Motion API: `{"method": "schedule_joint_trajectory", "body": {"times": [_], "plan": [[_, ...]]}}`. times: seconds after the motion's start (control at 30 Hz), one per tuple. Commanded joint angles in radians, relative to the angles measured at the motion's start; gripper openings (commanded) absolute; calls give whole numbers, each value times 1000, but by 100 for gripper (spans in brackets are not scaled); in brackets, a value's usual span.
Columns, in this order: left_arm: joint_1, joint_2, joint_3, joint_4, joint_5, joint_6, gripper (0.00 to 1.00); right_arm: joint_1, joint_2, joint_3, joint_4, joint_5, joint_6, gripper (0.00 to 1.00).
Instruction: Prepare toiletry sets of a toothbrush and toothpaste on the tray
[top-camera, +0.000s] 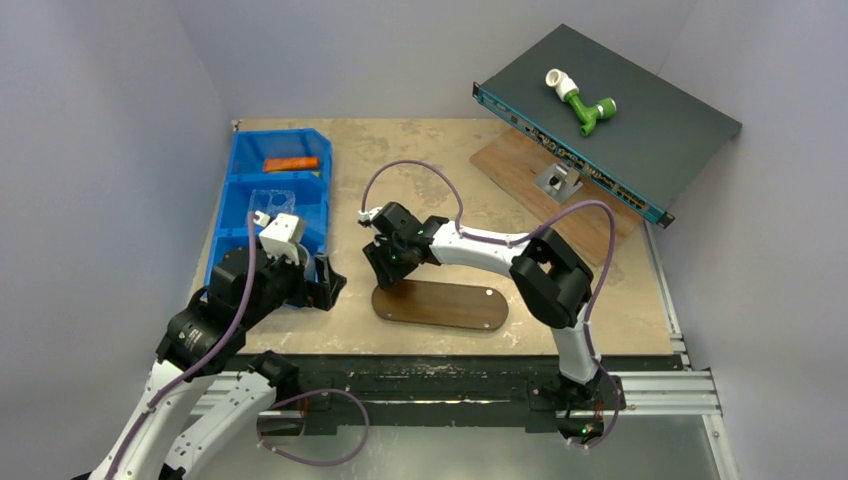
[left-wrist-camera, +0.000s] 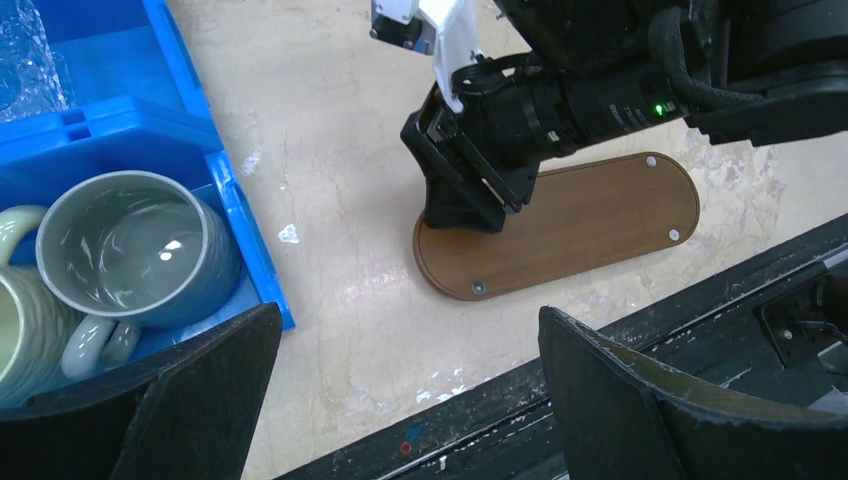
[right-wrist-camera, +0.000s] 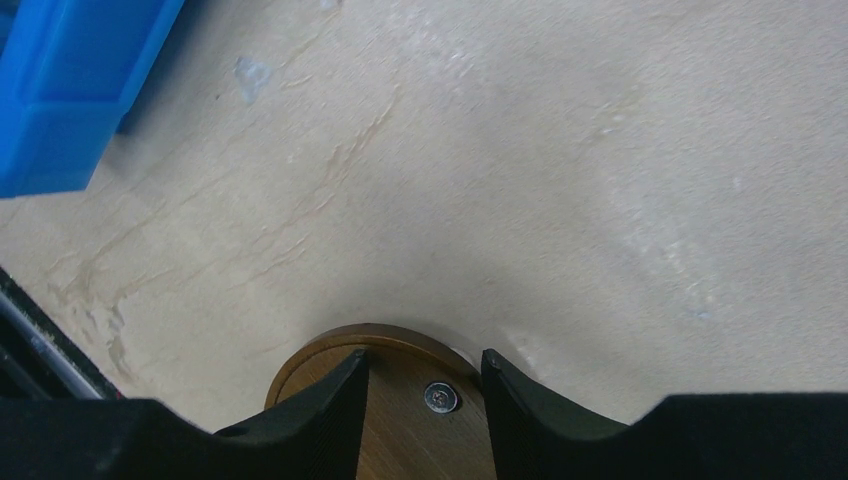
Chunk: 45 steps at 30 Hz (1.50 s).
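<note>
The dark brown tray (top-camera: 450, 305) lies flat near the table's front edge, with nothing on it. My right gripper (top-camera: 385, 270) points down at its left end. In the right wrist view the jaws (right-wrist-camera: 425, 365) stand a little apart over the tray's (right-wrist-camera: 420, 430) rounded end, with a screw between them and nothing held. My left gripper (top-camera: 325, 285) is wide open and empty by the blue bin's near right corner; its wrist view shows the tray (left-wrist-camera: 600, 215) ahead. An orange item (top-camera: 291, 163) lies in the bin's far compartment. No toothbrush or green tube is in view.
The blue three-compartment bin (top-camera: 245, 215) stands at left and holds two mugs (left-wrist-camera: 130, 245) in its near compartment. At back right, a dark flat box (top-camera: 640, 130) with a green-and-white pipe fitting (top-camera: 582, 103) on it leans over a reddish board (top-camera: 520, 165).
</note>
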Motion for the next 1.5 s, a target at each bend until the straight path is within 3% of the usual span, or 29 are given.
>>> {"method": "schedule_joint_trajectory", "body": {"times": [0.0, 0.47, 0.73, 0.97, 1.27, 1.47], "plan": [[-3, -7, -7, 29, -14, 1, 100, 21, -67, -40, -10, -22, -36, 48], [-4, -3, -10, 28, -14, 0, 100, 76, -182, -116, -30, 22, -36, 48], [-3, 3, -10, 29, -13, 1, 100, 74, -286, -103, -96, 218, 38, 47], [-4, 5, -10, 29, -13, 1, 100, 1, -343, -181, -123, 357, 118, 46], [-3, 8, -9, 28, -11, 3, 100, -124, -382, -346, -66, 371, 194, 46], [-3, 14, -10, 28, -11, 4, 100, -131, -378, -398, -50, 365, 215, 46]]}}
